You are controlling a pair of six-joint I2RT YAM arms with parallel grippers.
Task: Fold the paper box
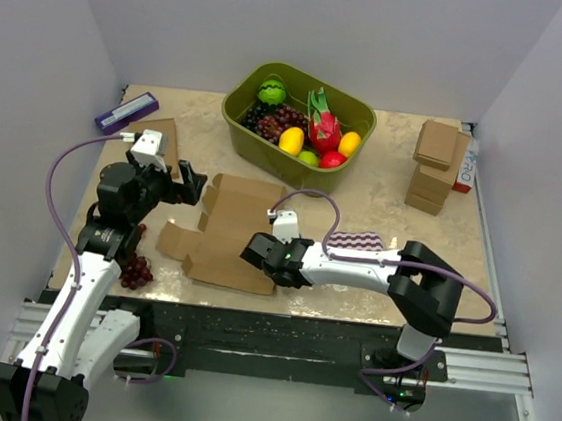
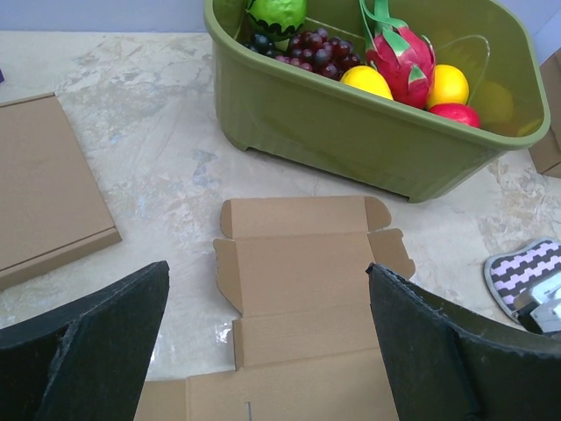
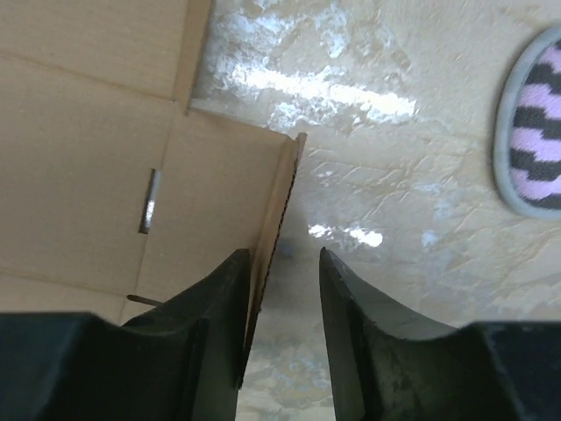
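Top external view, far left: a purple flat object (image 1: 125, 112) lies at the table's upper-left corner, with a flat brown box (image 1: 164, 134) just beside it and a loose bunch of dark grapes (image 1: 136, 272) near the lower-left edge. The left gripper (image 1: 189, 183) hangs over the table with its jaws spread wide and nothing between them. In its wrist view they frame the upper flaps of the paper box (image 1: 234, 231), which lies unfolded at centre frame, below the bin. Bare marbled table (image 1: 383, 196) shows as a narrow strip between the box's top edge and the olive-green bin (image 1: 357, 113). That bin holds a round green fruit (image 1: 271, 92), a grape bunch (image 1: 275, 121), a dragon fruit (image 1: 322, 124), two yellow fruits (image 1: 290, 139) and a red one (image 1: 333, 160). The right gripper (image 1: 255, 250) sits low at the box's lower right edge. Its wrist view shows a raised side flap standing between the narrowly parted fingers (image 3: 219, 298), close against the left one with a gap to the right one. A purple-striped pad (image 1: 355, 241) lies just right of it. Open tabletop separates the pad from the stacked small boxes (image 1: 436, 167) at the upper right edge.
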